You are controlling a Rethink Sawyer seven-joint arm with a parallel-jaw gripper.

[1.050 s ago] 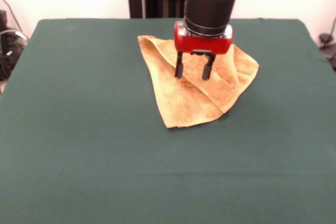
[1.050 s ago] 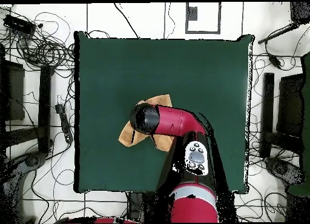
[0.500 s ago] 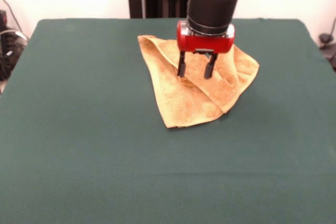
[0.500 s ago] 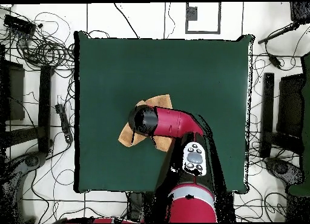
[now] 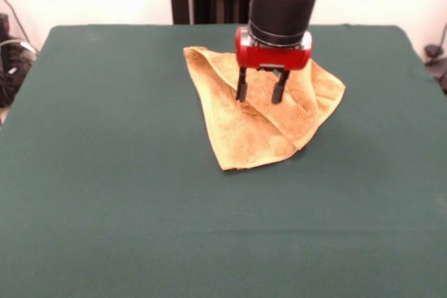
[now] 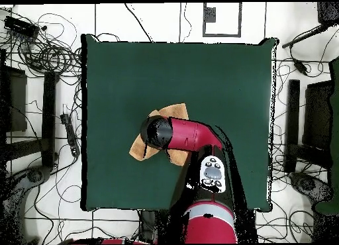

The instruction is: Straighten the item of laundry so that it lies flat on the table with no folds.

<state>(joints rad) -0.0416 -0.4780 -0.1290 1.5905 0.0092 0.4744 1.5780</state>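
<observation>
Lying nearest the camera: the table, its dark green cloth stretching bare in front of the work.
Towel position: the towel is resting on the table, toward the far side and a little off centre, folded over itself into a rough triangle with one corner pointing toward the camera.
Fold: an upper layer is lying diagonally across the lower one, its banded edge running down toward the near corner, so the task is judged unfinished.
Handling: the terry is likely behaving as soft, light and limp, draping and dragging rather than sliding stiffly; a free corner or the edge of the upper layer is looking like the best place to pinch.
Gripper: the gripper is pointing straight down over the far half of the towel.
Fingers: the fingers are standing apart, holding nothing, their tips at or just above the cloth; contact is not certain.
Overhead view: the arm is hiding much of the towel.
</observation>
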